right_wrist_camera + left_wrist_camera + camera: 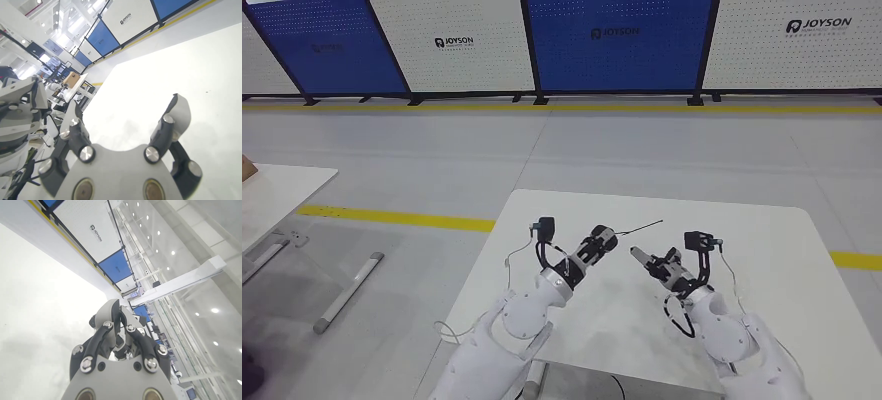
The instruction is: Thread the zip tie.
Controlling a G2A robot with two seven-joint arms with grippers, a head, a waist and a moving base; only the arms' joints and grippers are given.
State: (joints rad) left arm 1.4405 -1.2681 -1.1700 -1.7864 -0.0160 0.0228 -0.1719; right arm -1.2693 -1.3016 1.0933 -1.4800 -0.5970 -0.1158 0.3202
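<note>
The zip tie (pixel 639 229) was a thin black strip pinched at one end by the left gripper (pixel 608 237), whose fingers were pressed together on it above the middle of the white table (pixel 742 290). In the left wrist view, that gripper (pixel 120 308) had its pads closed tip to tip. The free length of the tie stuck out in the air, slanting toward the table's far edge and touching nothing. The right gripper (pixel 640 254) hung over the table's middle, just beside the held end, with its fingers spread and nothing between them; its own wrist view showed the same wide gap (pixel 126 109).

The tie was probably very light, slick and springy, stiff along its length but apt to wobble at the loose tip. A hold across its flat faces, close to the free tip, would likely steady it best for threading. The locking head was too small to make out.
</note>
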